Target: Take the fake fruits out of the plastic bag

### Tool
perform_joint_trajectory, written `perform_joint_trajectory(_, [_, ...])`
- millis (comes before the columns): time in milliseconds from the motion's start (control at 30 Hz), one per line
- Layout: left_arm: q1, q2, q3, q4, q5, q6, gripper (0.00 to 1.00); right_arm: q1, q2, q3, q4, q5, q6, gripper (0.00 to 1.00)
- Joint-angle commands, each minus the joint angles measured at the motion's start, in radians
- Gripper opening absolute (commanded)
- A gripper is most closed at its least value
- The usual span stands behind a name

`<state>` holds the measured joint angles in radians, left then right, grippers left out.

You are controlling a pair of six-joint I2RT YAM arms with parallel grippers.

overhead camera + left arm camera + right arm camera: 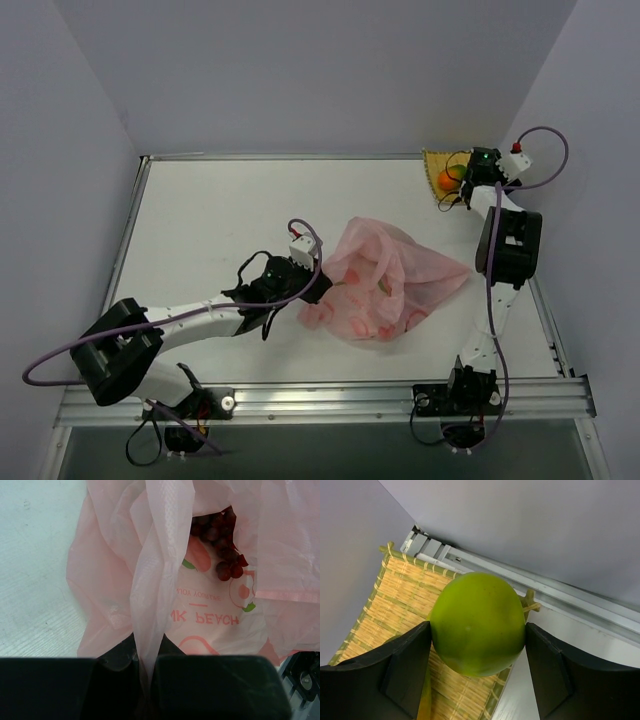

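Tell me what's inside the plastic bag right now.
A dark red grape bunch shows in the open mouth of the plastic bag. Folded pink film covers the rest, so any other fruits inside cannot be seen.

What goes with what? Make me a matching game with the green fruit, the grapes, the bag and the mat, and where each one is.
Things:
1 green fruit
2 grapes
3 bag
4 mat

Places:
A far right corner of the table
B held by the right gripper
C inside the bag
D pinched by the left gripper

Pairs: 1-B, 2-C, 3-D, 4-A
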<state>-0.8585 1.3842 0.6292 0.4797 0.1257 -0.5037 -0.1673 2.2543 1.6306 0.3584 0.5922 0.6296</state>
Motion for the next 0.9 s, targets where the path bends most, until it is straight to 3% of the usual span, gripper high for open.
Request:
perform_joint_trajectory(0, [-0.005,-0.001,0.053,0.031,-0.012,0.019,0.02,0.011,0.03,0.057,-0.024,-0.018,0.054,0.51])
perform_joint_trajectory(133, [-0.007,-0.011,0.05,0.028,-0.017,0.022,0.02,0.012,0.051,0.095,-0.033,-0.086,0.084,0.52])
perform_joint_trajectory(233, [-0.007,-0.017,0.05,0.027,-0.02,0.024,0.02,0.017,0.034,0.092,-0.035,-0.109,0.093,0.67])
perform_joint_trajectory(267, [-0.007,-0.019,0.049,0.027,-0.02,0.024,0.02,0.017,0.027,0.087,-0.039,-0.114,0.088,0.77])
perform_joint_trajectory(367, [-0.007,-0.022,0.049,0.025,-0.018,0.022,0.02,0.017,-0.024,0.058,-0.038,-0.12,0.079,0.9])
perform_joint_trajectory(600, [-0.007,-0.048,0.043,0.025,-0.02,0.021,0.02,0.025,-0.232,-0.17,-0.007,-0.126,0.051,0.91])
perform_joint_trajectory(733, [-0.007,-0.059,0.04,0.026,-0.014,0.022,0.02,0.058,-0.462,-0.367,-0.001,-0.112,0.09,0.89])
perform_joint_trajectory(800, [-0.008,-0.069,0.037,0.028,-0.012,0.022,0.02,0.101,-0.566,-0.476,0.013,-0.134,0.16,0.86])
perform_joint_trajectory(867, [-0.008,-0.086,0.03,0.03,-0.015,0.022,0.02,0.164,-0.747,-0.668,0.08,-0.134,0.173,0.74])
